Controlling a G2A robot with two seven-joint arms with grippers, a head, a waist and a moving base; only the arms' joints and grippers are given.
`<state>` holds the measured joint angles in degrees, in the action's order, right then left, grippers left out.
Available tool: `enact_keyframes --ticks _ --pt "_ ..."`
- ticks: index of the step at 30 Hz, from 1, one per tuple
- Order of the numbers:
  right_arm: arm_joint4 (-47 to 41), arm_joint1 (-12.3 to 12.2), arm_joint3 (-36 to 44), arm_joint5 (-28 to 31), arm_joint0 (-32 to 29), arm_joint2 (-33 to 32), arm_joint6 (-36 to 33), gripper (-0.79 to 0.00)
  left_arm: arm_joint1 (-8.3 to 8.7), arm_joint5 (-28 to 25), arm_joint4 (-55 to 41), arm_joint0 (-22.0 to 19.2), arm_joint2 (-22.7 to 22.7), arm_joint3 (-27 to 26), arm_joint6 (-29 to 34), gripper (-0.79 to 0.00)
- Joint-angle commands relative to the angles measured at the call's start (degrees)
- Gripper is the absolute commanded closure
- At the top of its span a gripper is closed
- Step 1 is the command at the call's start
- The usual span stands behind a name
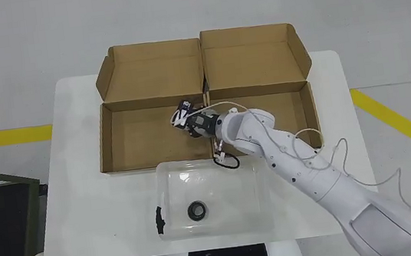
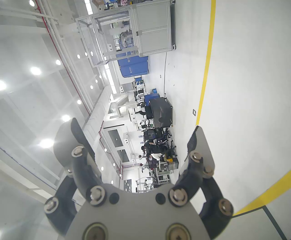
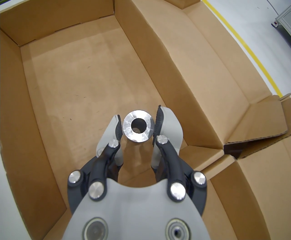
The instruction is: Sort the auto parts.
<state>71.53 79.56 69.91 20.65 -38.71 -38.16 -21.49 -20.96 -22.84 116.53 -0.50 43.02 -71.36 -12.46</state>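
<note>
My right gripper (image 3: 137, 127) clamps the metal bushing (image 3: 138, 130) over the cardboard box (image 3: 79, 79); height unclear, so I'd lower gently before letting go.

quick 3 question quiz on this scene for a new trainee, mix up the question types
1. True or false: the right gripper is empty.
2. What lies in the clear bin? A) a dark ring B) a wrench C) a coiled hose
3. Fill in: the left gripper, aimed away from the table, is ___ (open or shut).

Key
1. False: it is shut on a metal bushing, held over a cardboard box.
2. A
3. open
</note>
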Motion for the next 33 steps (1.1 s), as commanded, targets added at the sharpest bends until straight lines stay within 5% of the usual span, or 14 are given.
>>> enact_keyframes --ticks 1,13,33 --pt "0.1 0.1 -0.1 0.1 -0.1 -0.2 -0.1 -0.259 0.0 0.0 0.0 0.0 0.0 0.0 0.0 -0.785" --pt "3.0 -1.6 12.8 3.8 -5.5 -4.6 -1.3 -0.329 0.0 0.0 0.0 0.0 0.0 0.0 0.0 -0.785" --pt "8.8 -7.5 39.2 16.1 -28.7 -15.2 -1.5 -0.342 0.0 0.0 0.0 0.0 0.0 0.0 0.0 -0.785"
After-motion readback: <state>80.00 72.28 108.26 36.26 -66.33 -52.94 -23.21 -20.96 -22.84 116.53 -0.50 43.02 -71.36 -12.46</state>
